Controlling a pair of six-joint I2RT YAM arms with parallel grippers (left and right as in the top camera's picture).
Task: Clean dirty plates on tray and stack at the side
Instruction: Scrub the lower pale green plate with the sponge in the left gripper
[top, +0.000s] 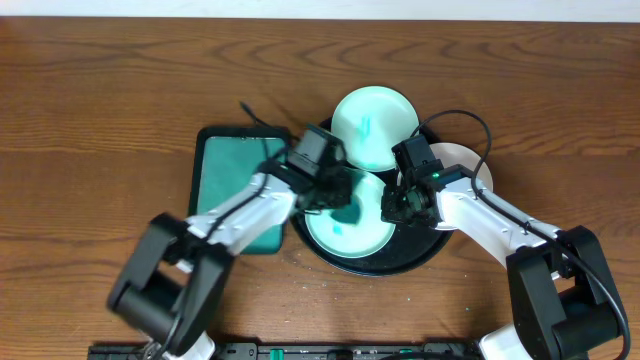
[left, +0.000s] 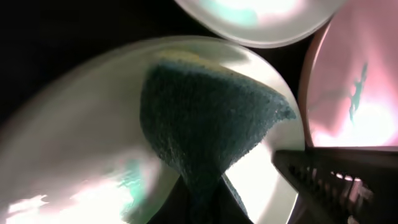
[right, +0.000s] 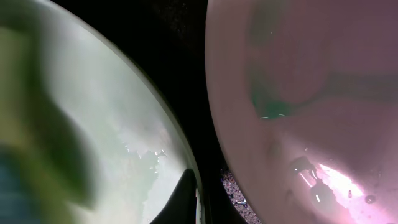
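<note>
Sponge (left: 205, 124) sits clamped in your left tool (top: 333, 193), pressed on the front plate (top: 345, 238) in the black tray (top: 425, 252) to scrub its teal smears. Your right tool (top: 400, 207) is closed at that plate's rim, likely steadying it.

Three plates (top: 375, 125), black tray (top: 415, 250), teal tray (top: 225, 165)

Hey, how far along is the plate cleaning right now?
Done: nothing looks finished, and no stack shows. In hand: the left gripper presses a dark sponge on the front plate, with the right gripper at its rim. Left: the top plate and the right plate show teal smears; then stack all three beside the black tray.
</note>
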